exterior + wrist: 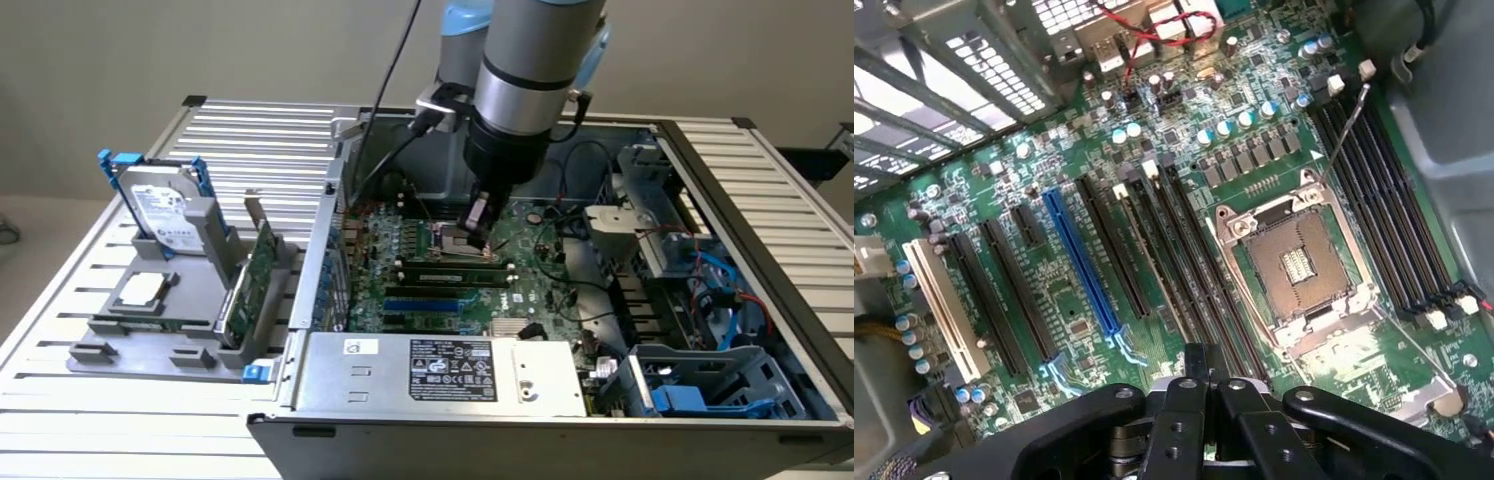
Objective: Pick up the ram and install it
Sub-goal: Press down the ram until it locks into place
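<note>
- The gripper (477, 222) is down inside the open computer case (310, 372). Its fingers are pressed together with nothing pinched between them, and the tip sits just above the motherboard (534, 290), beside the CPU socket (1294, 265).
- In the exterior view, the ram (454, 268) seems to be the long dark-and-green stick lying along the memory slots, right under the gripper. I cannot tell whether it is fully clicked in.
- In the wrist view, the shut gripper (1199, 362) hangs over the dark memory slots (1184, 260), well apart from the blue slot (1082, 265).
- The pick-up looks done, so I judge the step in hand to be seating the ram.
- The next move calls for straight downward pressure, kept in line with the slot so the stick does not tilt.
- The hard drive (167, 205) and the expansion card (254, 275) stand in holders on the bench (254, 130), at the exterior view's left.
</note>
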Available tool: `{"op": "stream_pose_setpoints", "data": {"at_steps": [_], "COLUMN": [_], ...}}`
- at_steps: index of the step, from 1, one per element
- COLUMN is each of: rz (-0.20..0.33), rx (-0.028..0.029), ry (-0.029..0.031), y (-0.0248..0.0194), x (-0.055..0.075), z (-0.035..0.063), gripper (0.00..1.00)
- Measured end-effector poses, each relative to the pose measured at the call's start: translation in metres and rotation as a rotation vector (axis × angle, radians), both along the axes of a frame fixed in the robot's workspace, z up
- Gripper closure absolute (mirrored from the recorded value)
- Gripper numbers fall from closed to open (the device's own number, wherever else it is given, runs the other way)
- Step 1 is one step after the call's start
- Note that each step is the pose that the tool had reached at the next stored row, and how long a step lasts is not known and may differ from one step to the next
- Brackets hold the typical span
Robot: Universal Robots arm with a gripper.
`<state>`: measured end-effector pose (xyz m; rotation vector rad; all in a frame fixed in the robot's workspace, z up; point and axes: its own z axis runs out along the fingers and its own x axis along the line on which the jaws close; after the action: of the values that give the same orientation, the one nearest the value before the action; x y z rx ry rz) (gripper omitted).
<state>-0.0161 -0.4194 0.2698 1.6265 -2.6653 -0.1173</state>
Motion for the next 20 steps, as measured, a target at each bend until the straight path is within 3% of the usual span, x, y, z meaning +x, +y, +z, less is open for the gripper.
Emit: {"op": "stream_pose_setpoints", "data": {"at_steps": [20], "rz": [-0.302], "rx": [0.0003], "ry": [-0.0001], "y": [0.0], "x": [0.0], "z": [0.0083], "gripper": [0.89]}}
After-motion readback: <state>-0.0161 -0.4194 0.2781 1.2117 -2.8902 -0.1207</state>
